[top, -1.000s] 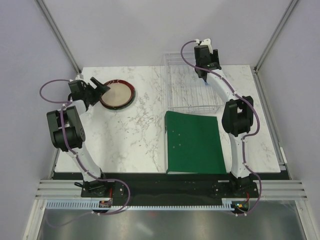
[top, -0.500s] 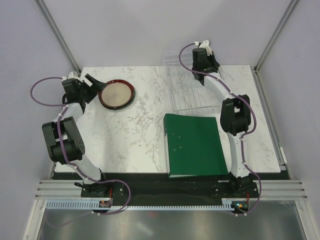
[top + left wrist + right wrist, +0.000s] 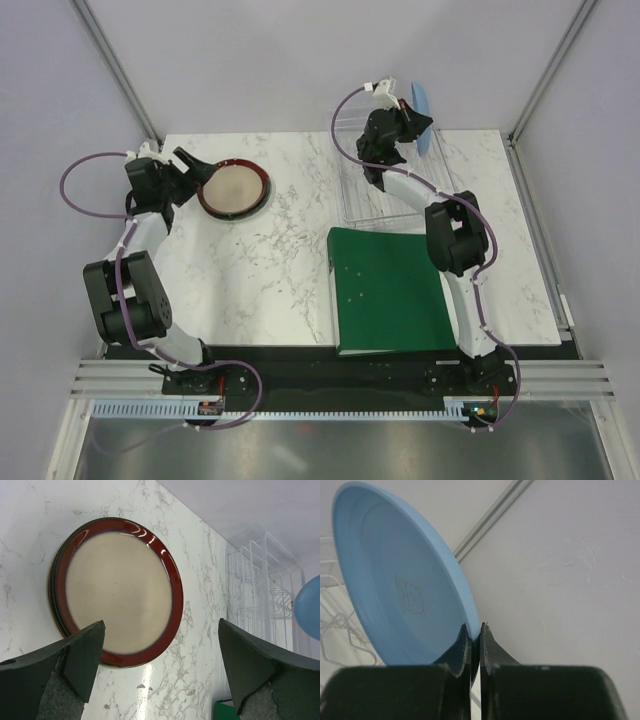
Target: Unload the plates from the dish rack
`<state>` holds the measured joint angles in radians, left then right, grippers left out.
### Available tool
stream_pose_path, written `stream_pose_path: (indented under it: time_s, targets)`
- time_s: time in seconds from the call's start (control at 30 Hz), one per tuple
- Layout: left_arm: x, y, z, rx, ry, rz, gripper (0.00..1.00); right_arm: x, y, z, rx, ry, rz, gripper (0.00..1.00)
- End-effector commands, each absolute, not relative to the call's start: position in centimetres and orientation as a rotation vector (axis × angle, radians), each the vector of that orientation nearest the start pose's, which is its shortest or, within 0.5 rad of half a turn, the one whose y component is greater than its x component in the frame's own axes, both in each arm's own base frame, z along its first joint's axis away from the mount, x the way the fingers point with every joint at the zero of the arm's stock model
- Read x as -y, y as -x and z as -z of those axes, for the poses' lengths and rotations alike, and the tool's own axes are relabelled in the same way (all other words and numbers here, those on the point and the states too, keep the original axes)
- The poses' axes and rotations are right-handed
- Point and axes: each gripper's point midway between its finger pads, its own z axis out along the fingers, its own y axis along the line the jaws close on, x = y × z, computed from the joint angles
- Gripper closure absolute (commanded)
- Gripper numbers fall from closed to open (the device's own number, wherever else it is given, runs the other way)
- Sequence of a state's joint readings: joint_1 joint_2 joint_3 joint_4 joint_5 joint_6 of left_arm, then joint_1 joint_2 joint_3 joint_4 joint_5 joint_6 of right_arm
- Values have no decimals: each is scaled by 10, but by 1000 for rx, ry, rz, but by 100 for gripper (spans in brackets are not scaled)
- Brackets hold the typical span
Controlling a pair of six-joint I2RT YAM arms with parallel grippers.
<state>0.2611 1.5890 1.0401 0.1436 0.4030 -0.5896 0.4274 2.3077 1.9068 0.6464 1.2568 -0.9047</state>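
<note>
My right gripper (image 3: 473,626) is shut on the rim of the light blue plate (image 3: 395,580), which it holds on edge above the far end of the clear dish rack (image 3: 385,180). The blue plate (image 3: 418,103) is well above the rack's wires (image 3: 335,630). A dark-red-rimmed plate with a cream centre (image 3: 233,189) lies flat on the table at the far left. A darker edge shows under its left side (image 3: 52,600). My left gripper (image 3: 195,165) hangs open just left of that plate (image 3: 120,590), with nothing between its fingers (image 3: 85,655).
A flat green folder (image 3: 390,285) lies on the marble table (image 3: 280,270) just in front of the rack. Grey walls and metal frame posts (image 3: 120,70) close in the back and sides. The rack (image 3: 260,580) and blue plate (image 3: 307,607) show at the right of the left wrist view.
My right gripper has shut on the blue plate and lifted it up out of the rack. The left arm has risen a little, still beside the red-rimmed plate.
</note>
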Motion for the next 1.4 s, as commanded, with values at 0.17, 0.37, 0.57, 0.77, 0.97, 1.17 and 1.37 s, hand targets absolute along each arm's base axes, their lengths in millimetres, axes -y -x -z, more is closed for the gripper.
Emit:
stream_pose_path:
  time_s: [0.17, 0.37, 0.57, 0.77, 0.97, 1.17, 1.37]
  targets:
    - [0, -453, -221, -1872, 421, 683, 0, -63, -534, -336, -1496, -380, 1014, 100]
    - [26, -448, -237, -1863, 355, 802, 0, -93, -525, -361, -1640, -206, 689, 100]
    - [58, -437, -259, -1827, 270, 880, 9, -151, -498, -372, -1745, 10, 226, 100]
    - [90, -428, -283, -1763, 183, 1016, 10, -225, -455, -363, -1854, 157, -337, 100]
    - [108, -421, -292, -1725, 148, 1086, 9, -264, -419, -356, -1907, 215, -671, 100]
    - [140, -410, -300, -1695, 98, 1140, 10, -288, -396, -338, -1927, 207, -846, 100]
    - [160, -401, -307, -1683, 69, 1173, 11, -302, -384, -331, -1925, 225, -923, 100]
